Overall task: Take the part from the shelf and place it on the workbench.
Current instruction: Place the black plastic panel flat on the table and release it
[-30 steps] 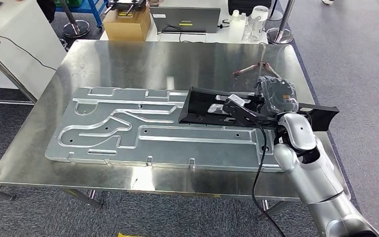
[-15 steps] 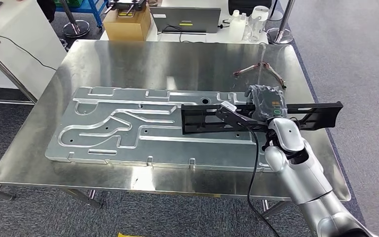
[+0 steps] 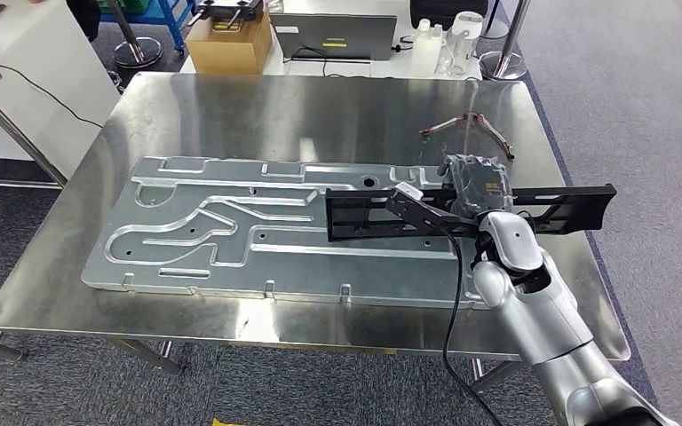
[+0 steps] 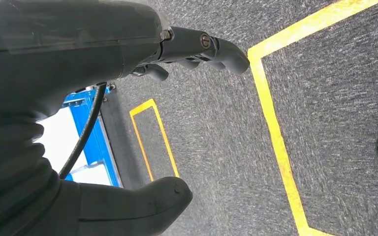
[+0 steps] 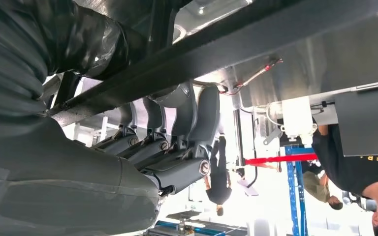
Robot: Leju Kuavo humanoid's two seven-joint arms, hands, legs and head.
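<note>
R hand [image 3: 478, 185] grasps 1 black part [image 3: 382, 213] over 1 metal plate [image 3: 231, 232] on workbench [image 3: 320, 106]; L hand [image 4: 128, 98] released, empty.

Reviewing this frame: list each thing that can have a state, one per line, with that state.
black part: held by the right robot hand, roughly level over the plate.
right robot hand: fingers wrapped round the part.
left robot hand: holds nothing, fingers apart, above the carpet.
machined metal plate: lying flat on the workbench.
laptop: open.

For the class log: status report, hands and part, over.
Right hand holds the black part over the grooved plate. Left hand open, hanging. Red-and-white cable lies beyond.
</note>
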